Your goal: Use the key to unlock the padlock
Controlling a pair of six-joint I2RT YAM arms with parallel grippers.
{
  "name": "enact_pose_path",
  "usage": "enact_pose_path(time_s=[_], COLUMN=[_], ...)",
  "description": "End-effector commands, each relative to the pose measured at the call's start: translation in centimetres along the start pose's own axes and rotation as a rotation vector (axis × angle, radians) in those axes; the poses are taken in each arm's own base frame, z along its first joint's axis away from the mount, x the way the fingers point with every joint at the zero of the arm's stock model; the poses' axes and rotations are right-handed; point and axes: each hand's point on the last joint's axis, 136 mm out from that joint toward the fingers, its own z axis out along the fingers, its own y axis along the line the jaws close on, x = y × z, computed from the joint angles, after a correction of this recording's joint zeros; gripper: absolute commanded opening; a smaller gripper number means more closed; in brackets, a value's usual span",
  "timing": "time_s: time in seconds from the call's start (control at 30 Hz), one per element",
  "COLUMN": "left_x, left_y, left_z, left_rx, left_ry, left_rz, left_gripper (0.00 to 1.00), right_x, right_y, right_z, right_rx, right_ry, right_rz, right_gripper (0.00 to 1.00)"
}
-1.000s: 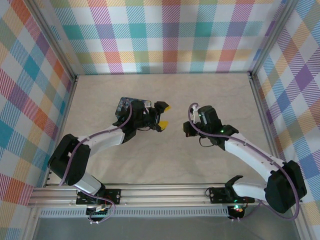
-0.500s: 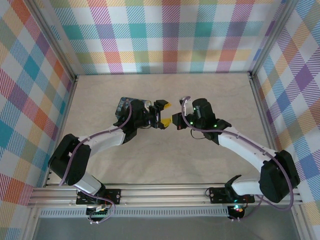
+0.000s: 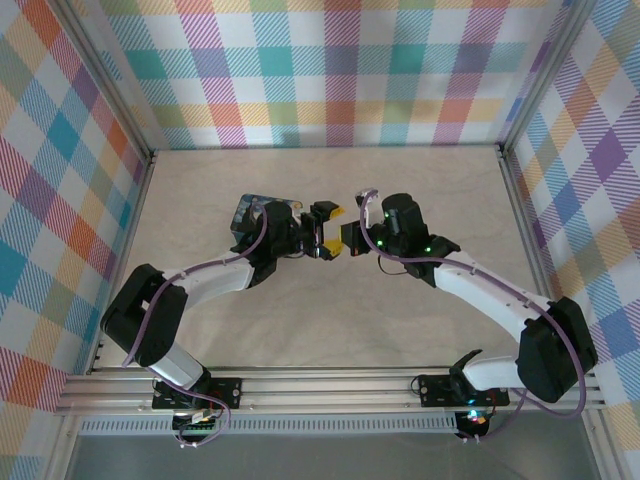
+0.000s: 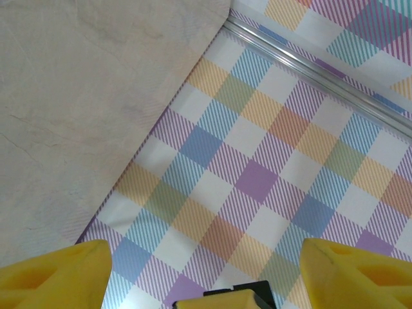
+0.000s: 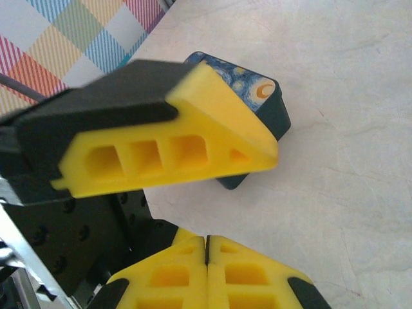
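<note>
1. Overhead, my two hands meet tip to tip above the middle of the table [image 3: 420,180]. My left hand [image 3: 330,232] points toward 3 o'clock and my right hand [image 3: 346,238] toward 9 o'clock.
2. My left hand stands wide. Its two yellow fingers [image 4: 55,277] sit far apart at the lower corners of its wrist view and grip nothing.
3. My right hand is pressed fully closed, its yellow fingertips [image 5: 174,277] flat against each other along a thin seam. I cannot tell whether anything thin is pinched in that seam.
4. The closed tip of my right hand sits in the gap between my left fingers, and the left wrist view shows daylight on both sides of it. In the right wrist view, one left finger crosses just above my closed tips, at 12 o'clock.
5. The starry-night box [image 3: 250,212] rests on the table under my left forearm, at 9 o'clock from my left hand. In the right wrist view its painted corner shows behind that left finger, toward 1 o'clock.
6. I cannot tell from these views where the padlock and the key lie.
7. A plaid wall [image 4: 257,161] in pastel checks rises beyond my left fingers, meeting the pale table at its foot.
</note>
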Motion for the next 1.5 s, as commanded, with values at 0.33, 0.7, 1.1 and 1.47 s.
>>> enact_pose_path(time_s=[0.33,0.7,1.1,1.47], left_x=[0.3,-0.2,-0.4,-0.5], left_y=[1.1,1.6,2.1,2.4], left_z=[0.6,0.7,0.9,1.0], left_rx=[0.018,0.023,0.009,-0.006], left_ry=[0.014,0.003,-0.001,0.001], left_rz=[-0.049,-0.069,-0.067,-0.056], left_gripper=[0.70,0.46,0.17,0.10], right_x=[-0.5,1.1,1.3,0.9], right_y=[0.7,-0.1,-0.2,-0.5], right_z=[0.3,-0.4,-0.6,-1.4], right_rx=[-0.033,0.000,0.008,0.032], right_ry=[-0.018,0.001,-0.005,-0.037], right_rz=[0.010,0.035,0.044,0.047], right_gripper=[0.00,0.00,0.00,0.00])
